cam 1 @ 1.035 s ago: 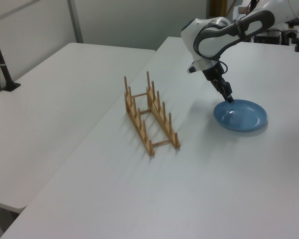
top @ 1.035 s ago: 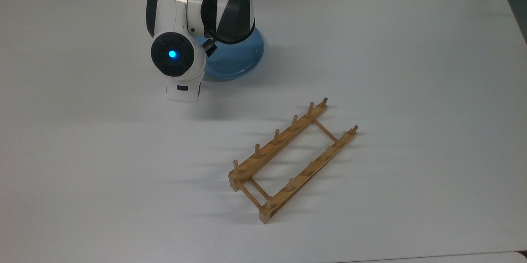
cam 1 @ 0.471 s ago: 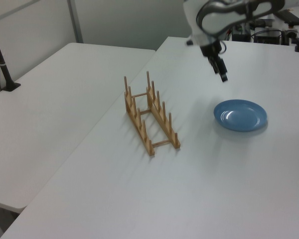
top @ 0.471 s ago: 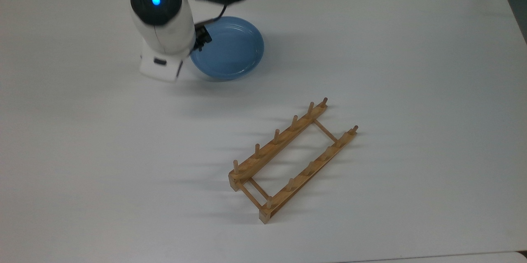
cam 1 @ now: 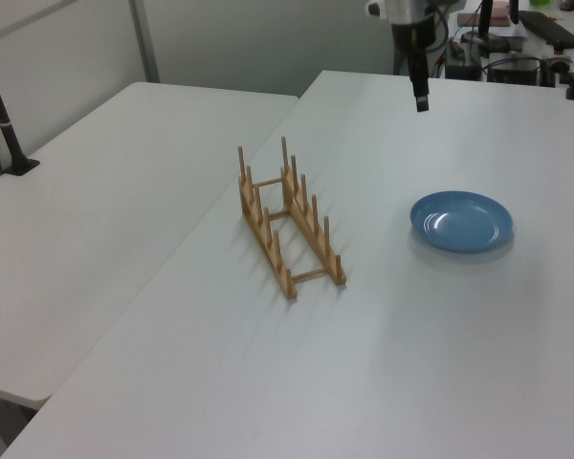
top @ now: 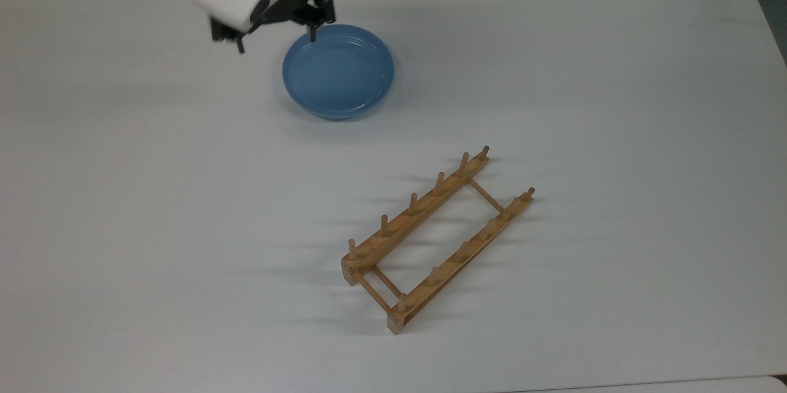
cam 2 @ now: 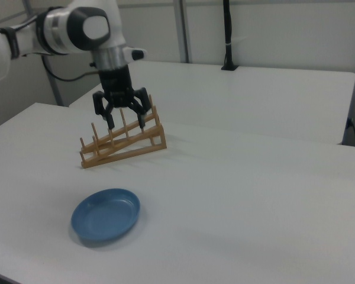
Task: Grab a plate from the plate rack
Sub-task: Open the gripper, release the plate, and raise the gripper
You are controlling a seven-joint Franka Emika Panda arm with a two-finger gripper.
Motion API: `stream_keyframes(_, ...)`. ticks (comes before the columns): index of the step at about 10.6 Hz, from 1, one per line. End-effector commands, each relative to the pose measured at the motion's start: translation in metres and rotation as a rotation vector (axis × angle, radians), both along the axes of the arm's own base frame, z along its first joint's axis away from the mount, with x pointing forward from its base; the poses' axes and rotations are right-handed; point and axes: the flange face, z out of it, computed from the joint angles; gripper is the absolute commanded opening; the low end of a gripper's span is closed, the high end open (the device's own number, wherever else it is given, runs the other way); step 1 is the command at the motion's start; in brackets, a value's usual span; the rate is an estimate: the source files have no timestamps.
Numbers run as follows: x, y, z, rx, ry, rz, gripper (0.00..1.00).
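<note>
The gripper (cam 2: 125,126), fingers apart and empty, is rising away from the plate (top: 338,71), now lying flat on the table (top: 553,73), well apart from the rack (top: 436,239): task apparently finishing.

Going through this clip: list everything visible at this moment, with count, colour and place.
plate: one, light blue, lying flat on the table, apart from the rack, nothing in it.
plate rack: one, light-brown wood, two pegged rails with crossbars, standing on the table with no plate in it.
table: one, white, under the plate and rack.
second table: one, white, on the left view's left, beside the first.
black pole: one, upright at the far table edge in the right view.
gripper: one, black fingers, open, raised above the table and holding nothing.
</note>
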Motion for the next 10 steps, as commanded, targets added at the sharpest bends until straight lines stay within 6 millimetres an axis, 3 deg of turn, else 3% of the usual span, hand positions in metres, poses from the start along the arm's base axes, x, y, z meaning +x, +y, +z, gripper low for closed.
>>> stream_keyframes(1,-0.030,0.020,0.045,-0.024,-0.092,-0.270,1.00)
stream_keyframes(4,-0.046,0.027,0.063,-0.020,-0.134,-0.353,1.00)
stream_keyframes(6,-0.055,0.023,0.064,-0.017,-0.124,-0.350,1.00)
stream_keyframes(10,-0.054,0.018,0.064,-0.016,-0.123,-0.355,1.00)
